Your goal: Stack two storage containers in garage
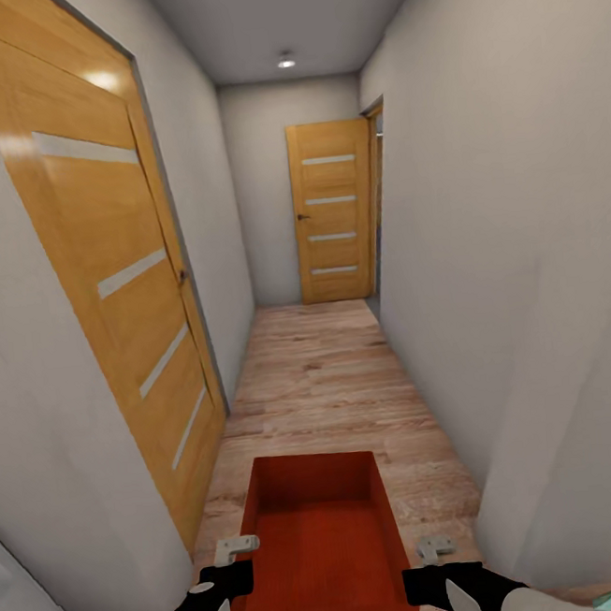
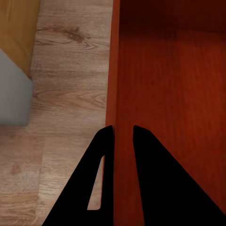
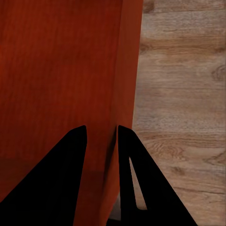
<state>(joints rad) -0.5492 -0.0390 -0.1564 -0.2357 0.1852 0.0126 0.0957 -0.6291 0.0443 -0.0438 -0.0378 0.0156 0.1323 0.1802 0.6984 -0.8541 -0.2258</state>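
Corridor walls (image 1: 526, 254), pale grey and plain, close in on both sides of a narrow passage under a grey ceiling with one round spotlight (image 1: 286, 61). Wood plank floor (image 1: 317, 370), light in tone, runs the length of the passage to the far end. A tall wooden door (image 1: 104, 270) with four pale horizontal inserts stands shut in the left wall, close to the robot. A second door of the same pattern (image 1: 333, 210) stands at the far end, beside a narrow opening on its right.

One storage container (image 1: 321, 539), orange-red, open-topped and rectangular, is carried low in front of the robot, above the plank floor, its long axis pointing down the corridor. Its interior shows nothing inside.

Both arms reach forward at either long side of the container, dark wrists low in the head view. The left pincer (image 2: 123, 136) straddles the container's left wall (image 2: 114, 70): one black finger lies outside over the floor, the other inside the bin, and the thin wall sits clamped between them. The right pincer (image 3: 101, 136) grips the right wall (image 3: 126, 70) in the same manner, one finger inside, one outside, closed on the rim. In the head view a small grey fitting (image 1: 237, 544) shows at the left pincer and another (image 1: 434, 547) at the right.
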